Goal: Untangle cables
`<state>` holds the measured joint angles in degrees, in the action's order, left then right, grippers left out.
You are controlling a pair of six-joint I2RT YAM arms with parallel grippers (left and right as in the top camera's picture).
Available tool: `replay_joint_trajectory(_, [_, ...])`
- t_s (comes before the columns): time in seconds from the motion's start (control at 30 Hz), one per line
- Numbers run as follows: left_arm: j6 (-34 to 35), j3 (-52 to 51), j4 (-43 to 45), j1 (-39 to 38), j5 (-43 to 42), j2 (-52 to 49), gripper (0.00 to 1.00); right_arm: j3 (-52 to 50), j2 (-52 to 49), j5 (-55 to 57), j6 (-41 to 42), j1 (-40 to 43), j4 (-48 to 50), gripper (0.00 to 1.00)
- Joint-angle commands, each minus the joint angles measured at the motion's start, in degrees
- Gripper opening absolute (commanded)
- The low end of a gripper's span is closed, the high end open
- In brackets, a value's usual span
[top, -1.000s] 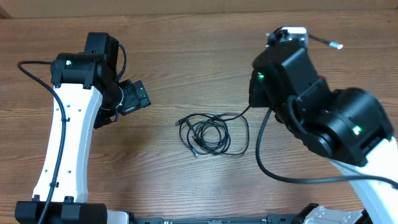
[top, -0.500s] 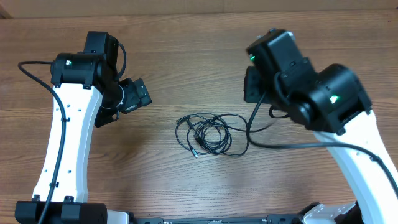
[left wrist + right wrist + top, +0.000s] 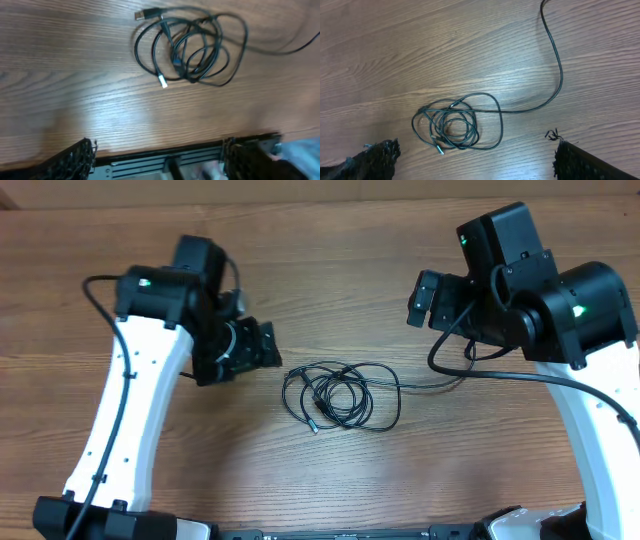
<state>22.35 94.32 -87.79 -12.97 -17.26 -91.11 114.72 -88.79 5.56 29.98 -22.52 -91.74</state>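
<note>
1. No legible text, label, brand, number or sign in any view.

The overhead camera looks straight down on the brown wooden bench point(image 3: 330, 480), while both wrist cameras look down from nearer, from opposite sides, sharing the tangled thin black cables point(image 3: 176, 59).
</note>
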Motion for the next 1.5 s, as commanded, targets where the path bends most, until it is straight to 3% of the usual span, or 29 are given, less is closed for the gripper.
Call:
replay_joint_trajectory(0.0, [1.5, -3.2, 2.4, -4.1, 5.6, -0.4, 0.79, -1.5, -0.3, -0.8, 0.0, 0.2, 0.3, 1.0])
replay_joint_trajectory(0.07, [1.5, -5.9, 5.9, -6.0, 6.3, -0.4, 0.83, -2.7, -0.5, -0.8, 0.0, 0.2, 0.7, 1.0])
replay_joint_trajectory(0.13, [1.5, -7.5, 8.1, -7.0, 6.3, -0.4, 1.0, -3.8, -0.7, -0.8, 0.0, 0.2, 0.8, 1.0])
replay_joint_trajectory(0.27, [1.5, -8.0, 11.5, -7.3, 6.7, -0.4, 0.99, -5.9, -0.7, -0.8, 0.0, 0.2, 1.2, 1.0])
replay_joint_trajectory(0.37, [1.4, -8.0, 13.6, -7.4, 8.3, -0.5, 0.94, -7.5, -0.7, -0.8, 0.1, 0.2, 1.7, 1.0])
replay_joint_trajectory(0.43, [1.4, -8.0, 14.1, -7.4, 8.9, -0.8, 0.81, -8.6, -0.8, -1.0, 0.1, 0.2, 1.8, 1.0])
replay_joint_trajectory(0.5, [1.4, -8.1, 14.1, -7.4, 8.8, -1.8, 0.76, -9.7, -0.8, -2.8, 0.3, 0.2, 2.3, 1.0])
replay_joint_trajectory(0.63, [0.4, -8.1, 14.1, -7.4, 8.9, -6.3, 0.76, -12.2, -0.8, -7.2, 0.3, 0.2, 4.7, 1.0])
replay_joint_trajectory(0.83, [-6.5, -8.1, 15.0, -7.3, 8.4, -16.9, 0.78, -16.6, -0.8, -8.9, 0.2, 0.2, 7.2, 1.0])
replay_joint_trajectory(1.13, [-12.4, -8.1, 20.4, -7.3, 8.2, -25.6, 0.68, -19.5, -0.8, -8.9, 0.3, 0.1, 8.3, 1.0])
replay_joint_trajectory(1.47, [-16.0, -8.1, 20.8, -7.3, 7.6, -32.3, 0.31, -21.7, -0.8, -8.9, 0.3, 0.1, 10.7, 1.0])
